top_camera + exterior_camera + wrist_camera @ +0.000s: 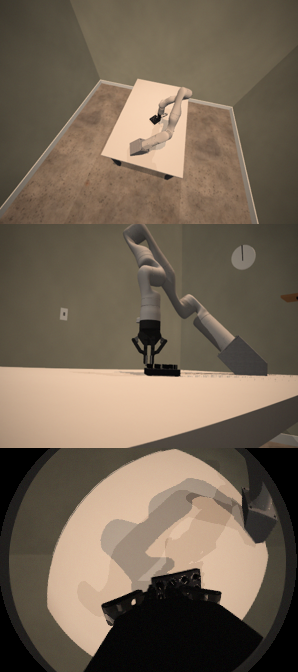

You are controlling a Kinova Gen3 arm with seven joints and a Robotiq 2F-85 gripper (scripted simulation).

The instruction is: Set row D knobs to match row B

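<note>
In the top view, the desk (123, 123) (103, 404) (75, 573) bore the arm (177, 110) (168, 275), whose grey base (135, 148) (244, 361) (259, 525) stood by the near short edge, toward the left corner. Behind, a white disc (247, 258) hung on the wall; an orange piece (290, 297) was cut off. The pincer (159, 117) (148, 364) (159, 586) was nearly pressed together at the knob box; whether it pinched a knob, I couldn't tell. The knob box (154, 119) (163, 372) (195, 573) sat mid-desk, between the long edges, its near part masked by the pincer in the wrist view. White lines and printed names were too small to read.
</note>
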